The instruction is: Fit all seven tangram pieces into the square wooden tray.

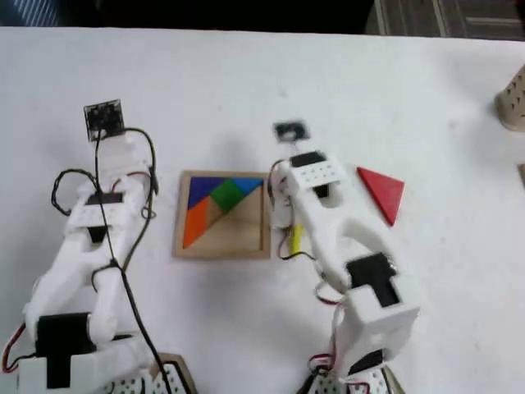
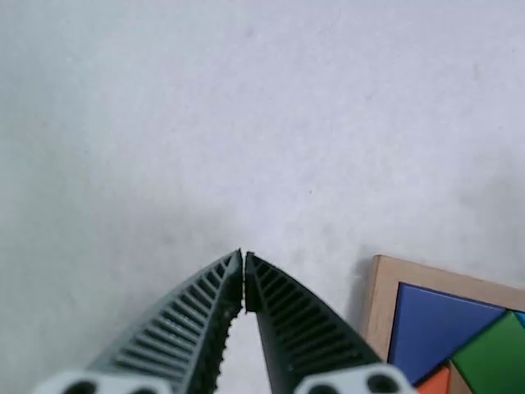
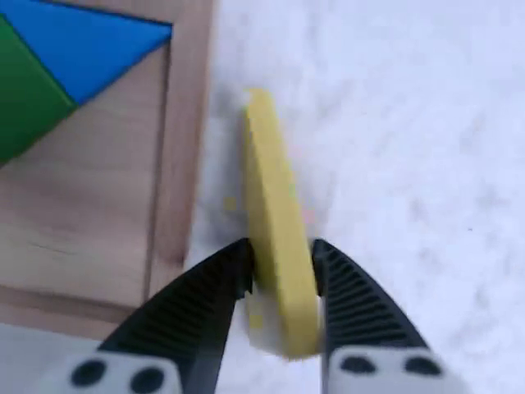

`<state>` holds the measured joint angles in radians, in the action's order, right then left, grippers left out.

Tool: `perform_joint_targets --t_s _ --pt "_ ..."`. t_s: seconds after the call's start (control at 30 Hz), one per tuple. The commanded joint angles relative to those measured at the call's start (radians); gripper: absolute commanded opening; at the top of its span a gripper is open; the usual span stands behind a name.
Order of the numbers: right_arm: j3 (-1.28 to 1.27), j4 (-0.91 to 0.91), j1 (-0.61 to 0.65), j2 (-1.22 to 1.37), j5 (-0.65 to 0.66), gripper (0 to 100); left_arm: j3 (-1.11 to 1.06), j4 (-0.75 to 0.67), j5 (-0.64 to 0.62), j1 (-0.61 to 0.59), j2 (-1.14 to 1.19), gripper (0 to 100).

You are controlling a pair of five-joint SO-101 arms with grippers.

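The square wooden tray (image 1: 180, 215) lies at the table's centre holding blue, green and orange pieces; its lower right part is bare wood. My right gripper (image 3: 280, 267) is shut on a yellow piece (image 3: 277, 222) held on edge just off the tray's right rim (image 3: 182, 139); that yellow piece (image 1: 295, 240) shows under the right arm in the high view. A red triangle (image 1: 384, 194) rests on the table to the right of that arm. My left gripper (image 2: 244, 283) is shut on nothing over bare table left of the tray (image 2: 379, 304).
The small black square at the back left is the left arm's wrist camera board, and a second one (image 1: 289, 130) sits on the right arm. A tan perforated object (image 1: 513, 103) stands at the far right edge. Cables trail over the left arm.
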<state>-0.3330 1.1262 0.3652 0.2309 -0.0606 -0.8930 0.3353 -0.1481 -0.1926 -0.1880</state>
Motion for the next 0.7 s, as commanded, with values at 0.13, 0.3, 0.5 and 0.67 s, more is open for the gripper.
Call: perform_joint_targets --t_s 0.13,0.3,0.5,0.67 --pt "-0.021 0.018 -0.044 -0.107 0.017 1.8 0.005 -0.017 0.009 -0.007 -0.004 3" --pt "-0.044 0.022 -0.073 -0.188 0.017 1.8 0.005 -0.017 0.009 -0.007 -0.004 3" --pt "-0.037 0.016 -0.033 -0.300 0.009 1.8 0.005 -0.017 0.009 -0.013 -0.004 3" --pt "0.002 0.001 0.120 -0.318 0.008 1.8 0.006 -0.018 0.009 -0.019 -0.005 2"
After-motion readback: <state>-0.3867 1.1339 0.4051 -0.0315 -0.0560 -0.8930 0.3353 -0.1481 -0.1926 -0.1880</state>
